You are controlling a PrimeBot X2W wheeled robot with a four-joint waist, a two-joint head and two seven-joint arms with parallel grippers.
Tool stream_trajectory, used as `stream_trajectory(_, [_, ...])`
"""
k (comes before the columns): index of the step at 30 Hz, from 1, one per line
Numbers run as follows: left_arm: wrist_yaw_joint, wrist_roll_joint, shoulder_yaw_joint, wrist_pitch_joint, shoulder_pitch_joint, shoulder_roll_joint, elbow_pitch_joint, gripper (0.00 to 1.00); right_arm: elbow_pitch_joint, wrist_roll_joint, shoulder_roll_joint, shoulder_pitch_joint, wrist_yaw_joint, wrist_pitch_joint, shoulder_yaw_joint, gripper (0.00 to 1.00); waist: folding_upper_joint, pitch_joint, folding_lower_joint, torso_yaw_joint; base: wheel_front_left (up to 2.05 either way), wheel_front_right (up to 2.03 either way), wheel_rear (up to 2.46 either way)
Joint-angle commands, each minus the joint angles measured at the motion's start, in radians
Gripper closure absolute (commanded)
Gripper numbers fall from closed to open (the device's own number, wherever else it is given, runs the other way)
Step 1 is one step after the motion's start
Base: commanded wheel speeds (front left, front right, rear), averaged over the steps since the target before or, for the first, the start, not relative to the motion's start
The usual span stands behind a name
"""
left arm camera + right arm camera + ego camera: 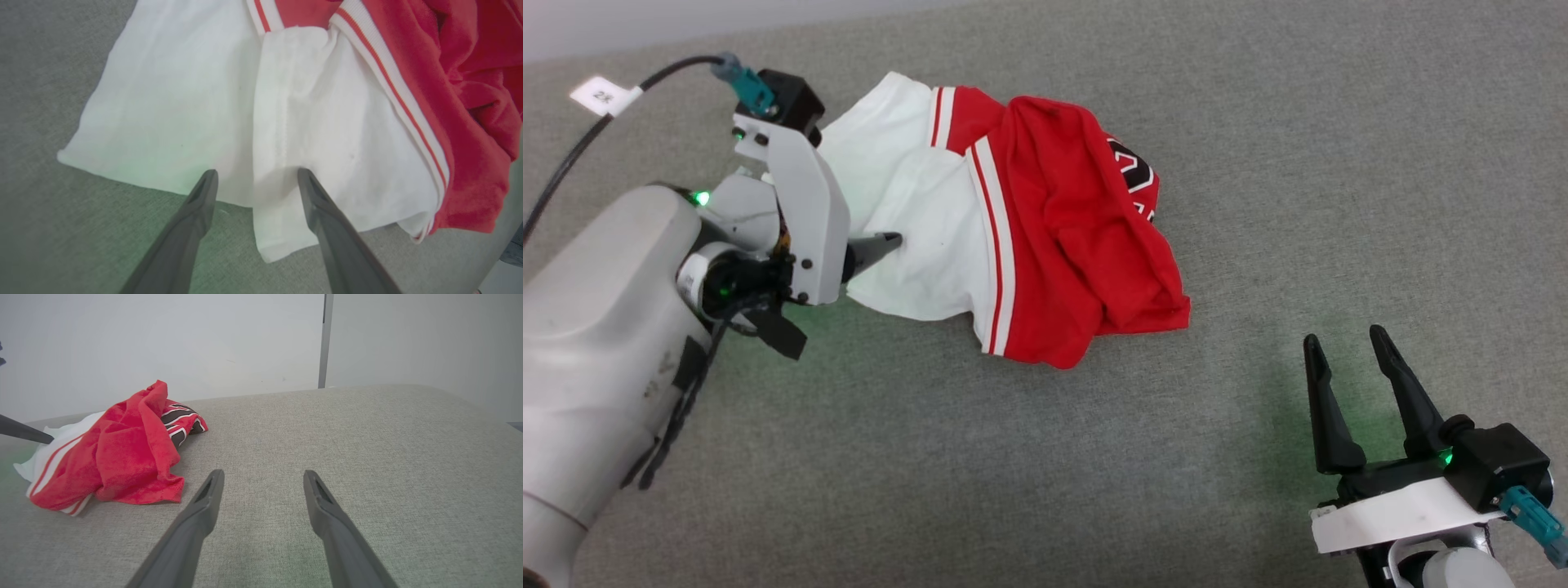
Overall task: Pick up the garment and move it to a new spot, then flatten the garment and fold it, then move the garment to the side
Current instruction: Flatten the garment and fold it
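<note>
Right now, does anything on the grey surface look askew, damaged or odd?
The garment lies crumpled, not flat: its red body is heaped over itself, hiding most of the printed design, white sleeves spread toward the open left gripper. No damage shows.

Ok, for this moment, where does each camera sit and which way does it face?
Head view: on the head, looking down on the grey surface, the garment, the left gripper with its pale forearm, and the right gripper.
Left wrist view: on the left wrist, looking along its open fingers at the white sleeve.
Right wrist view: on the right wrist, low, looking across the surface to a wall past its open fingers.
Shared: the garment, in all three.
</note>
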State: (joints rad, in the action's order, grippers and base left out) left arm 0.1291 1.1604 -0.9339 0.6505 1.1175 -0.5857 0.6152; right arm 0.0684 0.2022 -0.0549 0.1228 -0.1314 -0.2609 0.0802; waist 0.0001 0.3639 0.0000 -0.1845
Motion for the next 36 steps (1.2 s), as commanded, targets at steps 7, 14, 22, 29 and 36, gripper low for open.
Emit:
stream_trajectory(7, [0.002,0.069,-0.052,-0.021,0.026,-0.007,-0.010,0.03,-0.005,0.008,0.004,0.017,0.001,-0.005,0.005,0.00,-0.0001,0.006,0.0000,0.001,0.00,0.00,0.00])
stream_trajectory(14, [0.002,0.111,-0.085,-0.040,0.033,-0.010,-0.030,1.00,-0.008,0.008,0.005,0.020,0.001,-0.005,0.006,0.00,-0.0001,0.009,0.0000,0.000,0.00,0.00,0.00])
stream_trajectory(22, [0.002,0.135,-0.125,-0.078,0.070,-0.022,-0.073,1.00,0.001,0.015,0.005,0.012,0.001,-0.005,0.003,0.00,-0.0001,-0.012,0.0000,-0.003,0.00,0.00,0.00])
stream_trajectory(29, [0.002,0.198,-0.144,-0.053,0.135,0.021,-0.176,1.00,0.003,0.038,0.005,0.008,0.001,-0.005,0.015,0.00,-0.0001,-0.029,0.0000,-0.012,0.00,0.00,0.00])
stream_trajectory(36, [0.002,0.214,-0.166,-0.033,0.231,0.136,-0.187,1.00,0.002,0.103,0.005,0.037,0.001,-0.005,0.044,0.00,-0.0001,0.006,0.0000,-0.090,0.00,0.00,0.00])
